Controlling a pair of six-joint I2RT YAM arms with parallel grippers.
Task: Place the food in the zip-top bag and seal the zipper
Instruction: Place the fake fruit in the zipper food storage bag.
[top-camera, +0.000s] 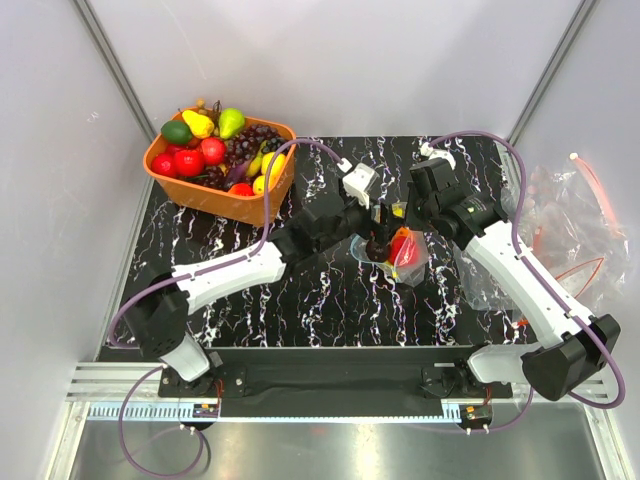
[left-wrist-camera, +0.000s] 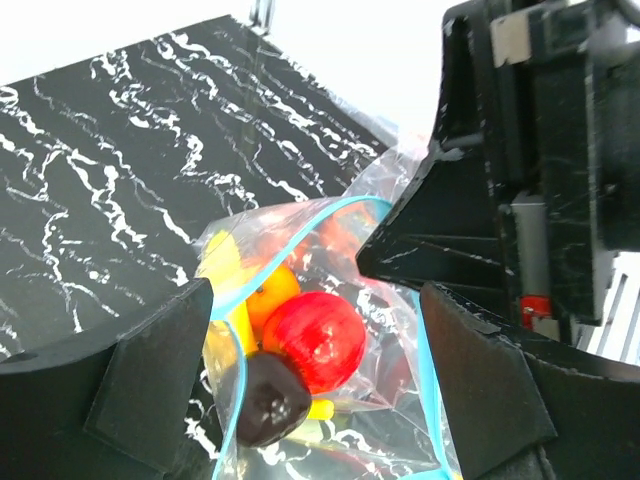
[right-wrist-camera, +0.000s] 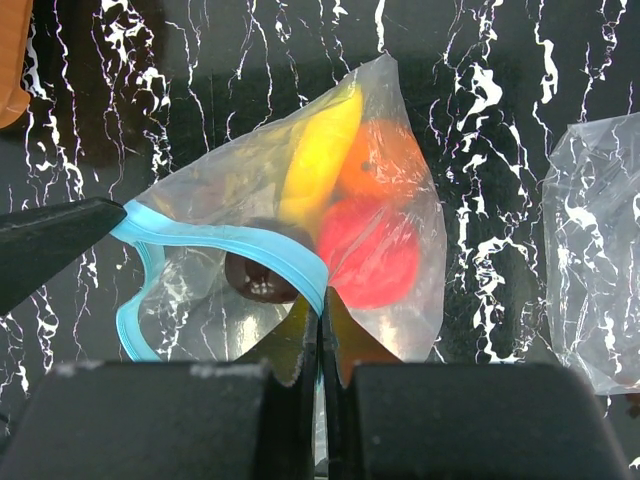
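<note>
The right hand (right-wrist-camera: 322, 312) is clamped on the zipper (right-wrist-camera: 225, 240) at 1 o'clock of the zip-top bag (right-wrist-camera: 205, 190); the left hand (left-wrist-camera: 315, 300) has its fingers apart over the gaping mouth, gripping nothing. Bag lies mid bench (right-wrist-camera: 500, 60), food (right-wrist-camera: 372, 250) inside: thin, limp, slippery film weighted by light hard fruit, so probably best held by the stiffer strip. Only the right wrist view shows the pinch, the left wrist view shows a dark piece (left-wrist-camera: 270, 400) at the lip, and the top view hides the pinch under the arms.
</note>
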